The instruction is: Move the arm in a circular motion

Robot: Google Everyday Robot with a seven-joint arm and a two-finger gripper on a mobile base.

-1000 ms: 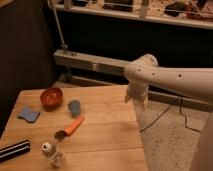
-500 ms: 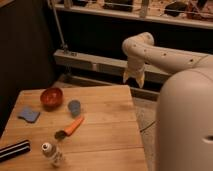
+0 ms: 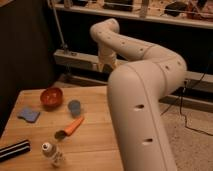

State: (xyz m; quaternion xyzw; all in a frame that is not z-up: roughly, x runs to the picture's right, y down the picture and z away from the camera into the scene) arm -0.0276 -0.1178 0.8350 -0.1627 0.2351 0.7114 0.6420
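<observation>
The arm (image 3: pixel 142 95) is a very large off-white tube with small dark holes. It fills the right half of the camera view, rising from the bottom and bending left at the top. Its short pronged gripper (image 3: pixel 106 67) hangs high above the far part of the wooden table (image 3: pixel 95 135). It holds nothing that I can see.
On the table lie a red bowl (image 3: pixel 51 97), a small blue cup (image 3: pixel 74 107), a blue sponge (image 3: pixel 29 115), an orange carrot (image 3: pixel 73 126), a black striped object (image 3: pixel 14 150) and a small clear bottle (image 3: pixel 51 153). A cable runs over the speckled floor (image 3: pixel 192 135) at the right.
The arm has swung left and toward the camera, so it now looks much larger. The gripper moved left from the table's right side to above its far part. The table objects stayed put.
</observation>
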